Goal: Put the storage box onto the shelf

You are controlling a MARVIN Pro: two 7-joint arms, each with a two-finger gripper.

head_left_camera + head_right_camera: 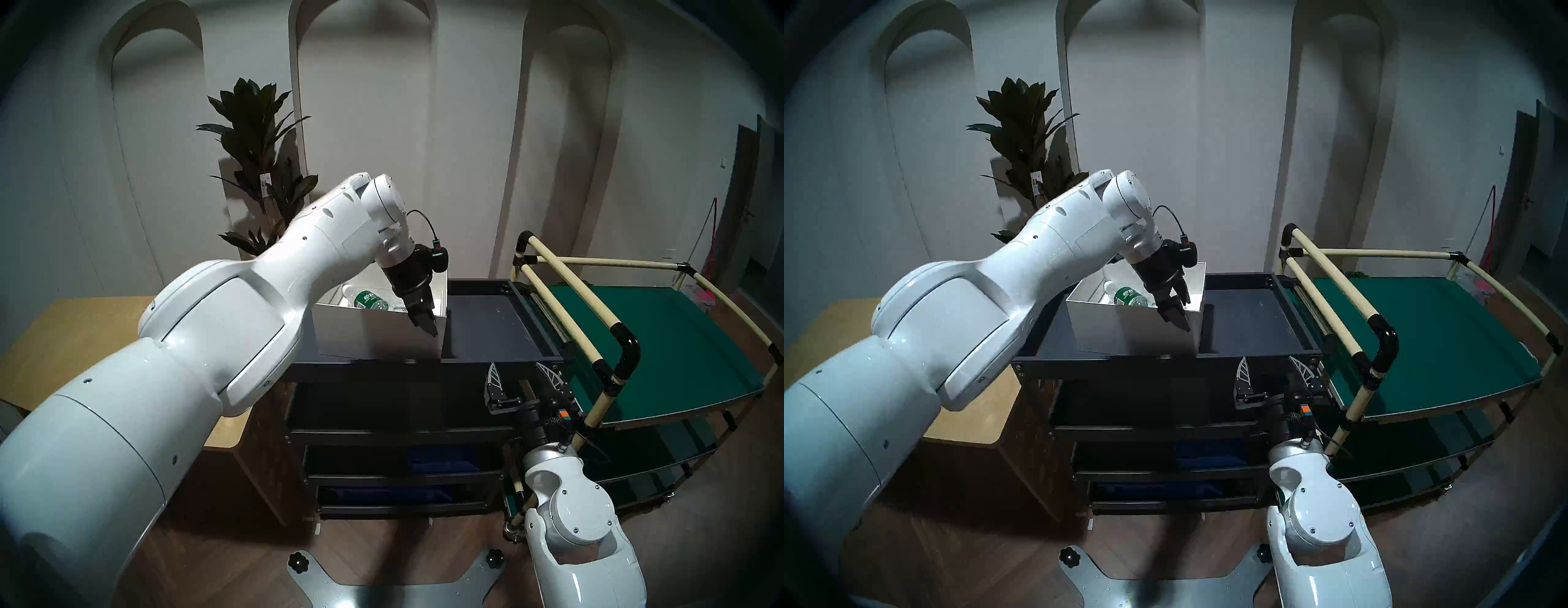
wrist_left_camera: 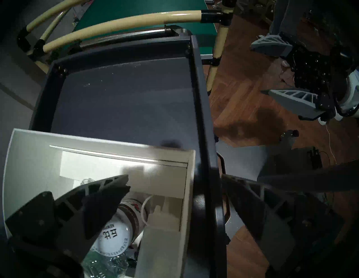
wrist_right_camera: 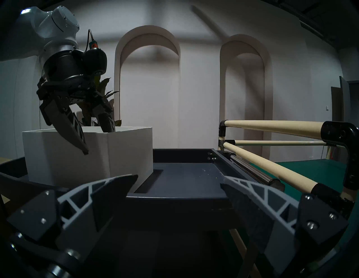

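The white storage box (image 1: 382, 335) (image 1: 1123, 331) stands on the left part of the black shelf's top tray (image 1: 488, 322) (image 1: 1250, 322). It holds a green-labelled bottle (image 1: 369, 299) and other small items. My left gripper (image 1: 424, 322) (image 1: 1176, 318) is open at the box's front right corner. In the left wrist view (image 2: 174, 179) one finger is inside the box (image 2: 29, 155) and the other is outside, past the shelf rim (image 2: 200, 116). My right gripper (image 1: 517, 366) (image 3: 178, 178) is open and empty, just below the tray's front edge.
A green-surfaced cart with cream pipes (image 1: 657, 339) stands against the shelf's right side. A tan wooden table (image 1: 63, 339) is on the left and a potted plant (image 1: 259, 170) is behind. Blue bins (image 1: 441, 458) sit on the lower tiers.
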